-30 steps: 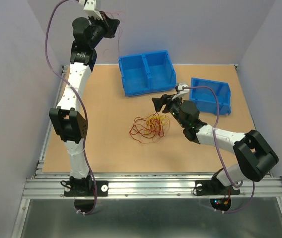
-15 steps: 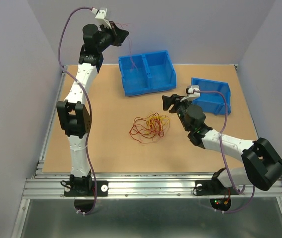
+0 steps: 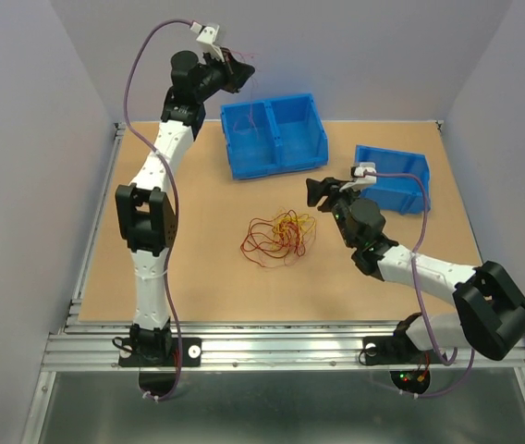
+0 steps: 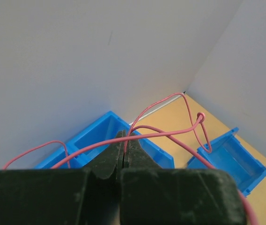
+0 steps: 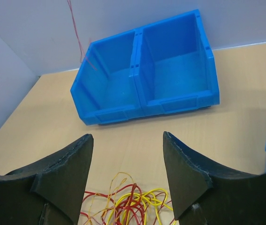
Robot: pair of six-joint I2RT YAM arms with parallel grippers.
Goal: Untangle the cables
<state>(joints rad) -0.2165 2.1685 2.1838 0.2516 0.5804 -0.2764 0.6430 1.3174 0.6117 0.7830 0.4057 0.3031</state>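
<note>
A tangle of thin red, orange and yellow cables (image 3: 278, 238) lies on the tan table; its top edge shows in the right wrist view (image 5: 123, 201). My left gripper (image 3: 241, 72) is raised high by the back wall, above the double blue bin (image 3: 281, 159). In the left wrist view it (image 4: 125, 140) is shut on a single red cable (image 4: 170, 135) that loops out past the jaws. That cable's end (image 5: 77, 33) hangs down over the bin's left compartment. My right gripper (image 3: 316, 191) is open and empty, just right of and above the tangle (image 5: 127, 135).
The double blue bin (image 5: 142, 105) stands at the back centre. A single blue bin (image 3: 394, 153) stands at the right, close behind my right arm. Grey walls close in the left, back and right sides.
My left arm has shifted slightly right, forward and down with the red cable, above the double bin. My right gripper has shifted slightly right from the tangle.
</note>
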